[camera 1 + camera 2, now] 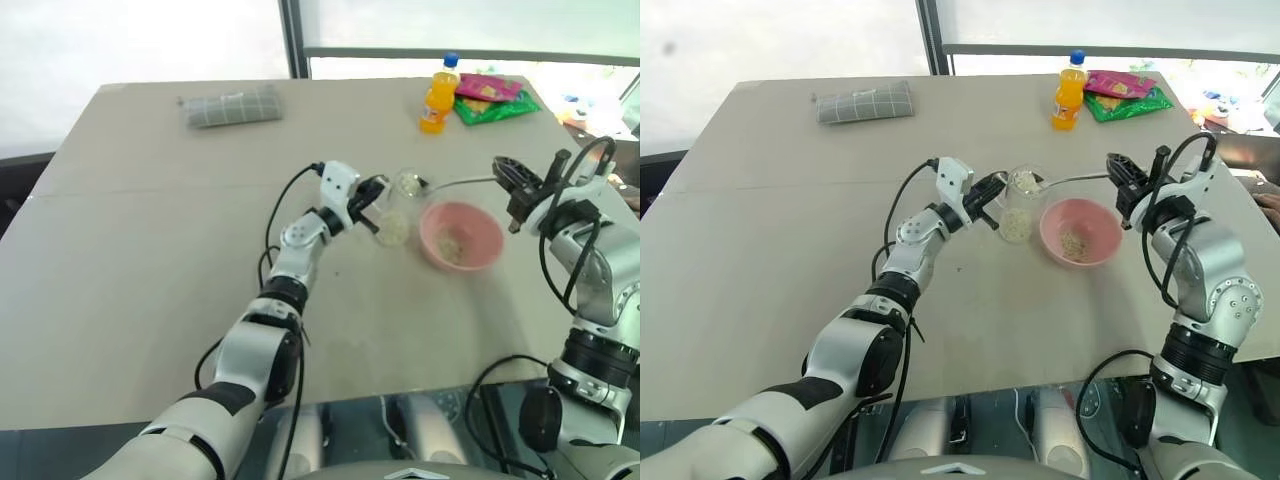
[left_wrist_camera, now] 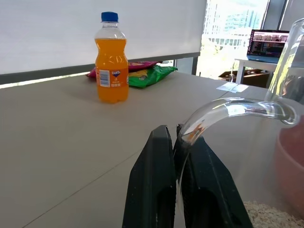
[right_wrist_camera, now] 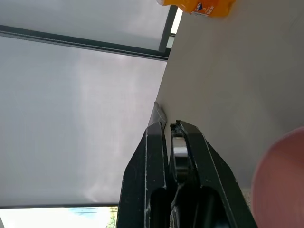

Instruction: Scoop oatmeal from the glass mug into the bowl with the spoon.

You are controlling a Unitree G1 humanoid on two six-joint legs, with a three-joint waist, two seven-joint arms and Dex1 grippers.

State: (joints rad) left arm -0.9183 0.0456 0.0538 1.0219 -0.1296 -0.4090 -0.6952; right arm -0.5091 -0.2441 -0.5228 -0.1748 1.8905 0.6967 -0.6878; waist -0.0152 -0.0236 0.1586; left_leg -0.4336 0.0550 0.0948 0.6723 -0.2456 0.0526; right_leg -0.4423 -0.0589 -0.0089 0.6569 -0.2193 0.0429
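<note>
On the grey bench (image 1: 150, 300), the pink bowl (image 1: 461, 236) sits right of centre with a thin scatter of oatmeal (image 1: 452, 243) in its bottom. Just left of it, touching or almost touching, stands the glass mug (image 1: 396, 210), tilted, with pale oatmeal settled low inside. The left claw (image 2: 176, 142) has its fingers pressed together on the mug's clear handle, pinching it. To the right of the bowl, the right claw (image 1: 507, 180) is clamped on the end of the spoon (image 1: 460, 182), whose handle runs level and leftward above the bowl's far rim to the mug's mouth. Farther back stand an orange bottle (image 1: 439, 94) and bright snack packets (image 1: 493, 98) at the right, and a grey checked pouch (image 1: 232, 105) at the left.
</note>
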